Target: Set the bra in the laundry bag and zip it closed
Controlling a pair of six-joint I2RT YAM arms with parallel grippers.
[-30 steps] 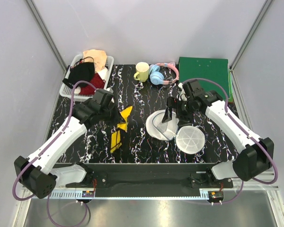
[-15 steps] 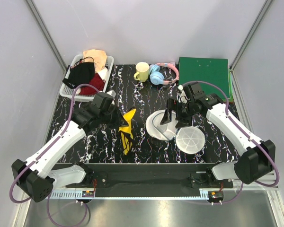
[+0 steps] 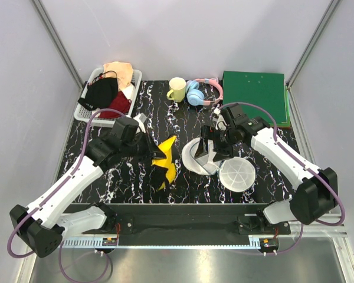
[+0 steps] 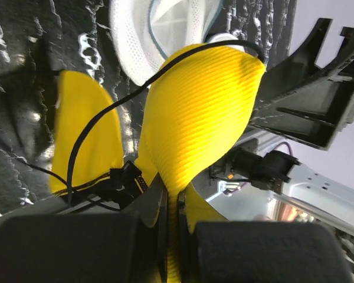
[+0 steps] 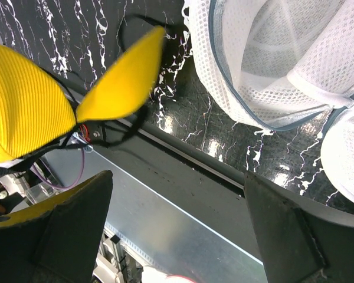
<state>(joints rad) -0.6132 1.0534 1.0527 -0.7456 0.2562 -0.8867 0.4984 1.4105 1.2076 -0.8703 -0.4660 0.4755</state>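
The yellow bra (image 3: pixel 164 160) with black straps hangs from my left gripper (image 3: pixel 147 148), which is shut on its edge and holds it above the table just left of the laundry bag. The left wrist view shows a yellow cup (image 4: pixel 200 112) pinched between the fingers. The white mesh laundry bag (image 3: pixel 196 158) lies open on the table, its second round half (image 3: pixel 236 174) flat to the right. It also shows in the right wrist view (image 5: pixel 265 65). My right gripper (image 3: pixel 209 146) is open and empty, over the bag's raised half.
A white slatted basket (image 3: pixel 85 108) with black, dark red and beige garments stands at the back left. A yellow mug (image 3: pixel 177 89), blue-pink headphones (image 3: pixel 198 93) and a green board (image 3: pixel 255 88) stand along the back.
My left gripper has carried the bra to the right, toward the laundry bag. My right gripper has shifted slightly left over the bag.
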